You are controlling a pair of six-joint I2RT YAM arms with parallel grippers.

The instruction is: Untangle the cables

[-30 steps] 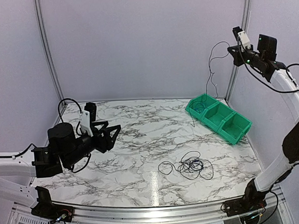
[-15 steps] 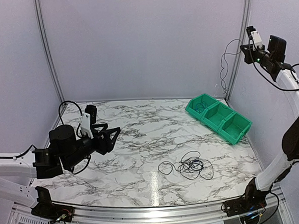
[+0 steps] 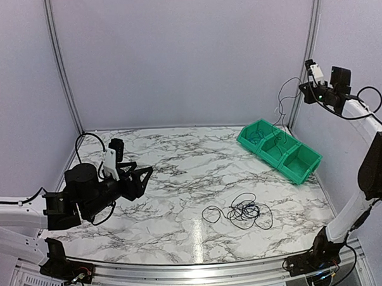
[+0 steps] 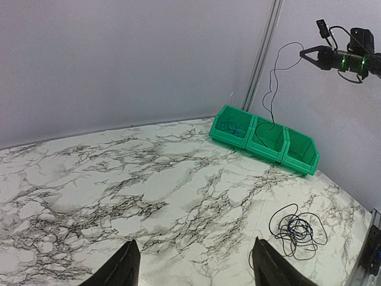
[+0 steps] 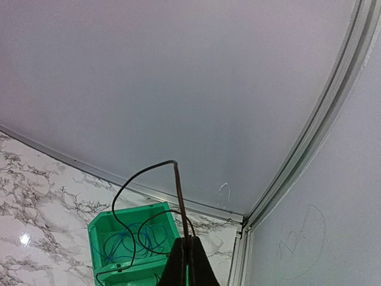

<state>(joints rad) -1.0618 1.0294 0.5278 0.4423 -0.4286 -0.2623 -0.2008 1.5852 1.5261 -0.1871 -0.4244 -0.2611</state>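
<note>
Right gripper (image 5: 187, 253) pinching thin black wire (image 3: 281, 106), kinked, dangling above green three-compartment plastic bin (image 3: 292, 171). Thin black looped cables (image 3: 243, 212) tangled on marble desk (image 3: 180, 181). Left gripper (image 4: 191, 262) jaws spread.

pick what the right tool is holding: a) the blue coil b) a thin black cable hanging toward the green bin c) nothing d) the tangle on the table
b: the right tool is shut on a thin black cable hanging to the green bin.
</note>
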